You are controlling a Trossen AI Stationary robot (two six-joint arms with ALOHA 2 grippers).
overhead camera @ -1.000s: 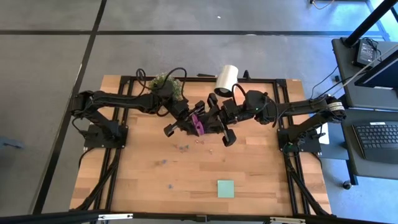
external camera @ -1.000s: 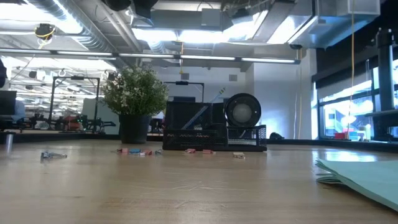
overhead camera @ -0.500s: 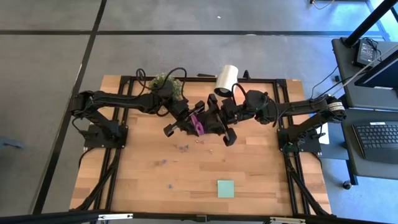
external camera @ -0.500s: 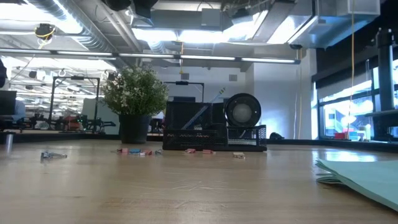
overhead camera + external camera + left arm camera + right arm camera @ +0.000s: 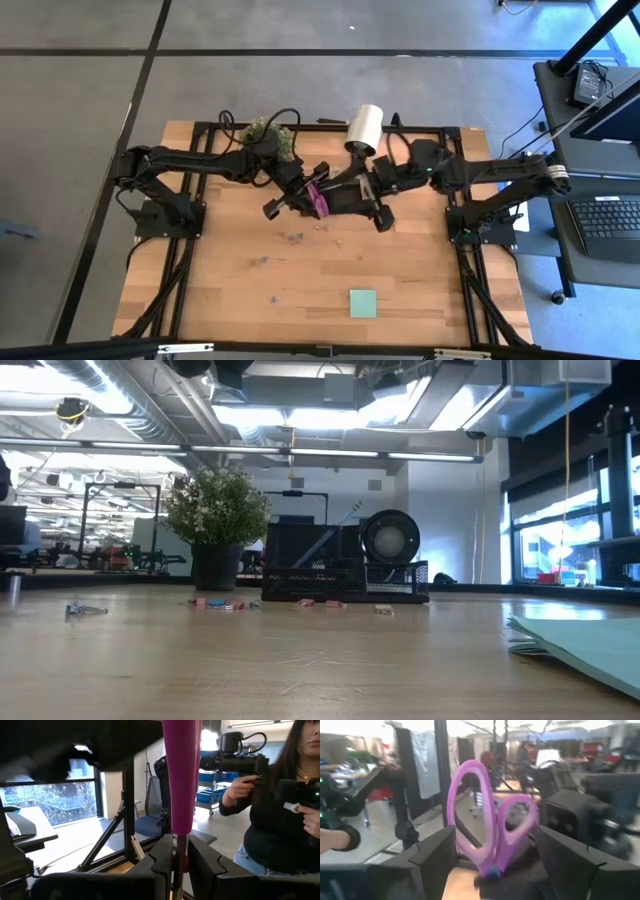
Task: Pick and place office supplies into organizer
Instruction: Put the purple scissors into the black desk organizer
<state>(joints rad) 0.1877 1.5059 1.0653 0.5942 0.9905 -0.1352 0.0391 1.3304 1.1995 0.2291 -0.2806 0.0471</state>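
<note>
Scissors (image 5: 317,198) sit clamped by the blades in the left hand (image 5: 305,196), just in front of the potted plant (image 5: 268,135). Facing it, the right hand (image 5: 362,199) stands spread apart around the purple handles (image 5: 490,827). Beside the plant stands a white lamp (image 5: 364,128); small clips (image 5: 222,603) lie scattered before the black organizer (image 5: 345,582).

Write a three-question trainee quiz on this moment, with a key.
1. True or false: the left gripper grips the scissors.
2. How do the right gripper's jaws stand? A) shut on the scissors B) open around the purple handles C) shut on the sticky-note pad
3. Fill in: the sticky-note pad lies on the ____, not in the organizer.

Key:
1. True; in the left wrist view its fingers pinch the scissors.
2. B
3. table
</note>
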